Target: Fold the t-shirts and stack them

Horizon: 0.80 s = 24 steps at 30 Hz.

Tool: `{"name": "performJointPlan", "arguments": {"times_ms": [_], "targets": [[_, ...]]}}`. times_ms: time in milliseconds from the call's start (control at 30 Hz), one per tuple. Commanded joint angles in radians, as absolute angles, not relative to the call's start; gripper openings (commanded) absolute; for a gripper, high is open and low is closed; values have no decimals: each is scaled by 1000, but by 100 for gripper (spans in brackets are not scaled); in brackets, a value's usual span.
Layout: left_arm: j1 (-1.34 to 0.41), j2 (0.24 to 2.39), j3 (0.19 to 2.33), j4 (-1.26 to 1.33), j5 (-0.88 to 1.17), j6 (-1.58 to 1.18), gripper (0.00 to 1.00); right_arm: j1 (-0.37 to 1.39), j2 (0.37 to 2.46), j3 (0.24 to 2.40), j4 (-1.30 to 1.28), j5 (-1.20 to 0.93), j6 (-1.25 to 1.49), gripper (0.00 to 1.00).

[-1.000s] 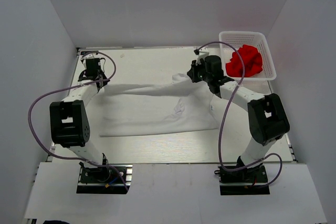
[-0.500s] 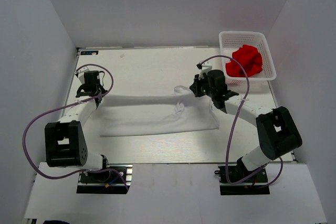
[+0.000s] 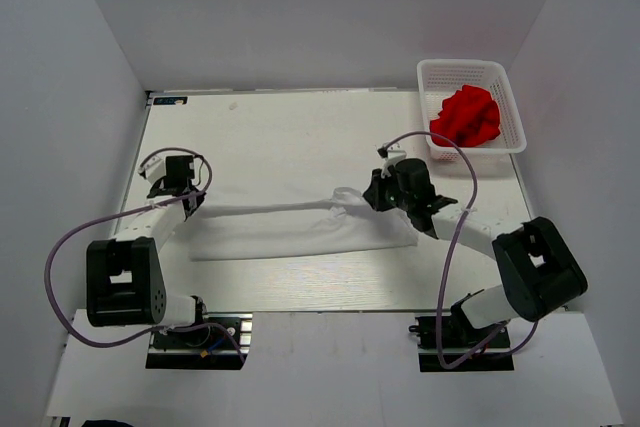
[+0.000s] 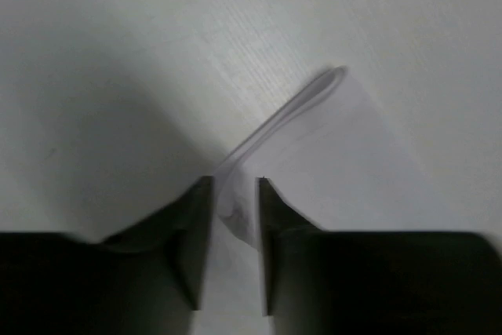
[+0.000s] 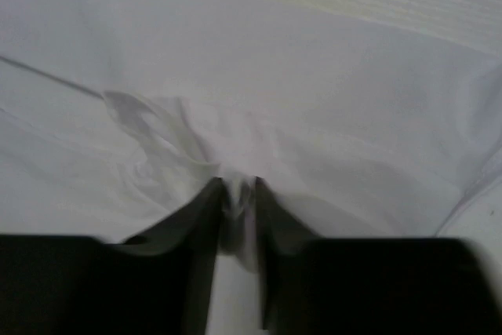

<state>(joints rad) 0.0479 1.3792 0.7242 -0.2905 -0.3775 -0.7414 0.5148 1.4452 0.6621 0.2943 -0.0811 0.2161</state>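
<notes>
Top external: white t-shirt point(image 3: 300, 232) lengthwise left-right, ends in narrow left gripper point(image 3: 192, 205), right gripper point(image 3: 368, 197)

left arm point(image 3: 125, 282) + right arm point(image 3: 535, 269): white links, black joint blocks | cables point(image 3: 47, 272): purple, looped | bases point(image 3: 225, 332): black plates | left gripper point(image 4: 235, 186), right gripper point(image 5: 235, 186): dark tapered fingers

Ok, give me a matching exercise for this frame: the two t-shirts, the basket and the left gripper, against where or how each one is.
Things:
1. white t-shirt
2. red t-shirt
3. basket
4. left gripper

Place or state:
A. at the far right corner of the table
B. letting go of a cloth edge on the left side
C. crumpled inside the basket
D. stretched across the table, one end in the right gripper

Pairs: 1-D, 2-C, 3-A, 4-B
</notes>
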Motion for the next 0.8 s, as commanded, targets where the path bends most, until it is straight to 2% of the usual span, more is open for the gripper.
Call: {"name": "performJointPlan", "arguments": {"times_ms": [0, 33, 100, 133, 200, 233, 300, 333, 433, 467, 500, 600, 767], "targets": [[43, 1327, 693, -493, -405, -973, 42, 529, 1372, 594, 318, -135, 293, 36], [52, 1316, 693, -552, -435, -1023, 72, 531, 1336, 548, 313, -153, 310, 46], [63, 1290, 758, -721, -504, -1107, 95, 543, 1266, 519, 223, -178, 357, 57], [63, 1264, 787, -779, -538, -1193, 100, 545, 1212, 503, 168, -189, 357, 59], [63, 1232, 873, -836, -571, -1244, 100, 549, 1125, 482, 101, -204, 359, 67], [63, 1217, 893, -827, -571, -1244, 100, 546, 1077, 477, 98, -209, 351, 78], [63, 1183, 934, -812, -571, -1244, 100, 548, 1040, 498, 110, -177, 324, 83], [63, 1174, 934, -781, -554, -1233, 100, 545, 1042, 508, 124, -166, 312, 90], [51, 1164, 934, -630, -457, -1125, 100, 548, 1146, 566, 199, -138, 279, 90], [51, 1164, 934, -591, -389, -1048, 100, 548, 1176, 643, 198, -143, 282, 90], [51, 1181, 934, -553, -352, -1004, 100, 549, 1284, 669, 196, -184, 278, 90], [51, 1248, 934, -476, -229, -904, 100, 563, 1437, 771, 259, -314, 267, 90], [41, 1382, 946, -404, -75, -836, 100, 603, 1578, 811, 370, -425, 307, 90]]}}
